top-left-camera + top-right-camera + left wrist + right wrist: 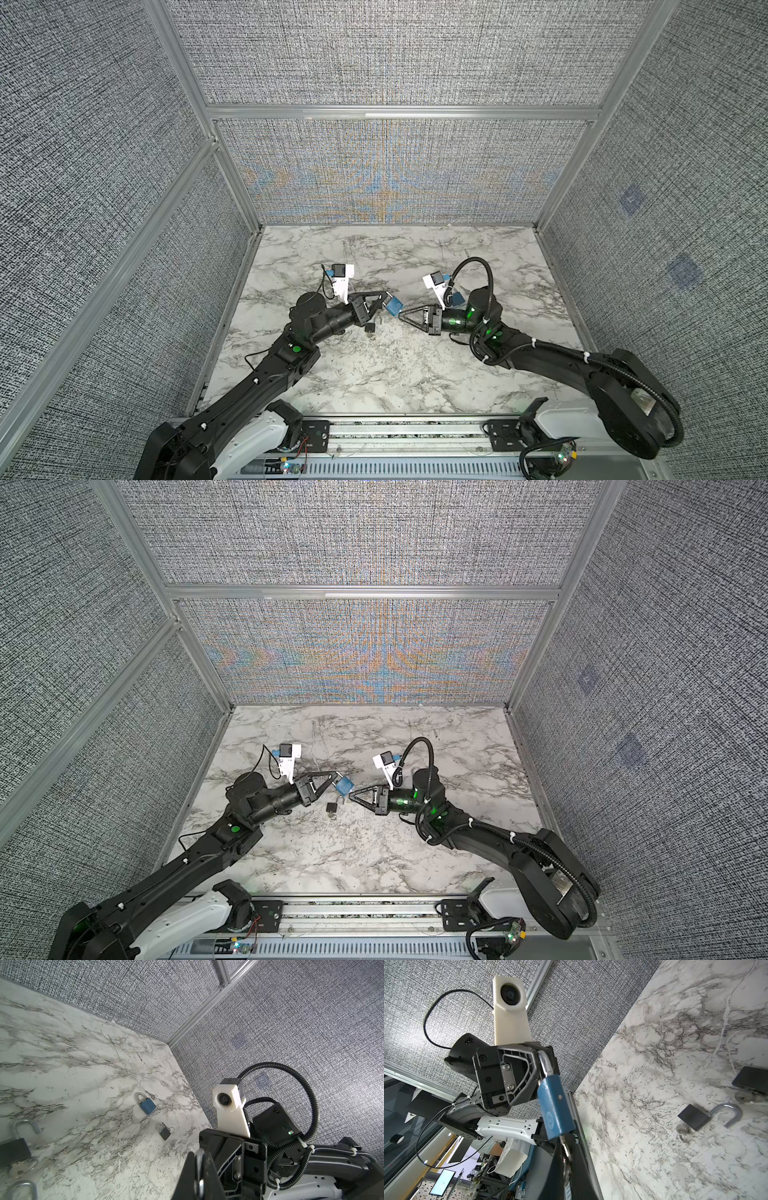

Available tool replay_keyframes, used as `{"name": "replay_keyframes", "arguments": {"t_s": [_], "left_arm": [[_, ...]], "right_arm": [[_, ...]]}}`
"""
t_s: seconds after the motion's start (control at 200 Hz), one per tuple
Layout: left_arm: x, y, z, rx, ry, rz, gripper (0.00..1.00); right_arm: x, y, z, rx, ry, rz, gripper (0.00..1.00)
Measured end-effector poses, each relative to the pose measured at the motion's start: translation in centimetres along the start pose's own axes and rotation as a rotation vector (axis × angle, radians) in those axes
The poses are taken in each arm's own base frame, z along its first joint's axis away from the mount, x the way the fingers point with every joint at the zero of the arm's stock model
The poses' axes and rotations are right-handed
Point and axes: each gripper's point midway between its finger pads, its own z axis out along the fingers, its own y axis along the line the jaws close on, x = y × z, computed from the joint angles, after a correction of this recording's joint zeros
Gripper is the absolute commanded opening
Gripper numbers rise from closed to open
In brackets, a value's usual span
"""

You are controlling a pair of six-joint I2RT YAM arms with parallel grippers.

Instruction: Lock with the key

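Padlock: blue body, silver shackle

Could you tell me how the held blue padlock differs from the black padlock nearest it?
The blue padlock is held aloft; the black padlock lies flat on the table. The black padlock's shackle is swung open; the blue padlock's is pinched in the left gripper. Both carry a key.
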Motion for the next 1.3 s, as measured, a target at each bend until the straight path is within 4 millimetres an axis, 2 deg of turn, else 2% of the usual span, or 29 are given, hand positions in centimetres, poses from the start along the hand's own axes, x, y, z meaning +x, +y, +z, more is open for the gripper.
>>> {"name": "replay_keyframes", "arguments": {"t_s": [0.24, 0.345, 0.44, 0.695, 0.86, 1.01, 1.151, 1.301], "left_arm": [[-0.6, 1.0, -0.4, -0.018, -0.002, -0.018, 0.0], [-2.2, 1.8, -0.6, -0.054, -0.068, -0.011, 0.0], [-2.4, 1.8, -0.6, -0.055, -0.075, -0.009, 0.0], [-2.1, 2.6, -0.3, -0.077, -0.058, -0.002, 0.0], [0.3, 4.8, 1.4, -0.097, 0.055, -0.025, 0.0], [4.2, 6.8, 3.4, -0.109, 0.202, -0.088, 0.0], [6.4, 7.0, 5.7, -0.099, 0.29, -0.106, 0.0], [8.5, 7.3, 8.5, -0.077, 0.365, -0.114, 0.0]], "right_arm": [[0.9, -0.9, -0.8, 0.0, -0.035, 0.031, 0.0], [2.0, -1.7, -1.1, 0.015, -0.02, 0.069, 0.0], [2.3, -1.8, -1.4, 0.018, -0.02, 0.077, 0.0], [0.5, -1.2, -3.2, 0.074, -0.101, 0.043, 0.0], [-1.6, -0.9, -6.2, 0.199, -0.199, -0.009, 0.0], [-3.0, -1.9, -9.9, 0.364, -0.285, -0.009, 0.0], [-2.5, -3.4, -13.4, 0.502, -0.326, 0.028, 0.0], [-1.0, -4.6, -16.0, 0.596, -0.345, 0.078, 0.0]]}}
